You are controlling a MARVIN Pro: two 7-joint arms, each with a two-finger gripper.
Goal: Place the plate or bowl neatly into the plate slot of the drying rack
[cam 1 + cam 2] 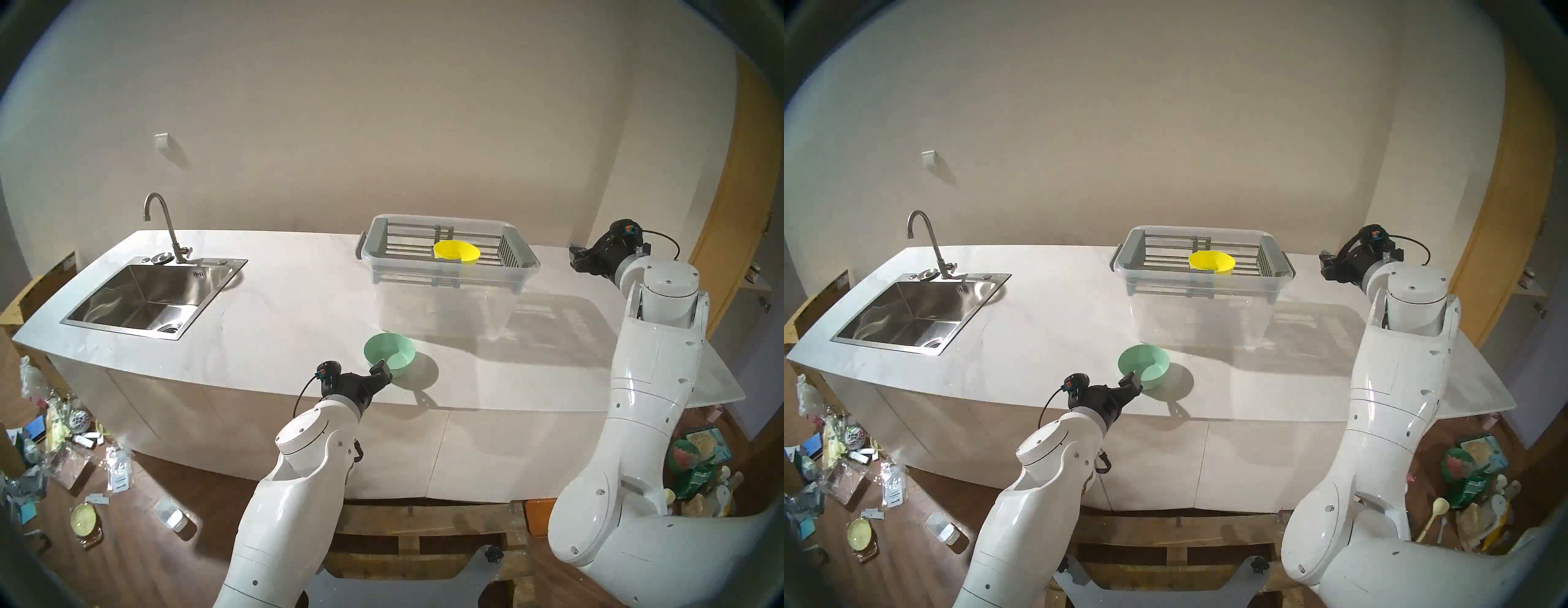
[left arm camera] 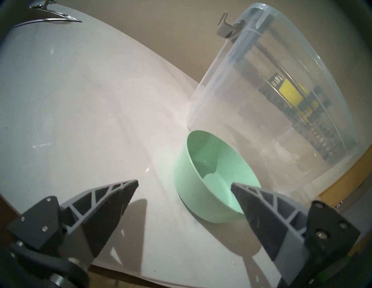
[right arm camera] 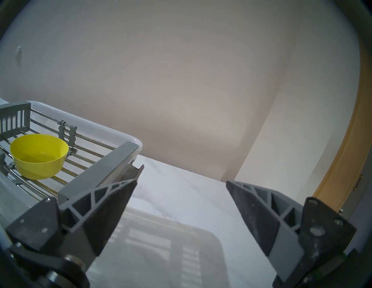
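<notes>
Two bowls: yellow bowl (image 1: 456, 252) in drying rack (image 1: 403, 246), green bowl (image 1: 389, 354) on counter (image 1: 275, 322) (both hands spread, empty).

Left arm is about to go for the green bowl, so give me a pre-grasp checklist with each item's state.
1. Left gripper open, holding nothing: ok.
2. Green bowl upright on the counter, apart from the clear tub: ok.
3. Bowl's near rim between the fingers: ok; one fingertip is over the bowl, the other off to its side.
4. Room left in the drying rack beside the yellow bowl: ok.
5. Right gripper open and clear of the rack: ok.
</notes>
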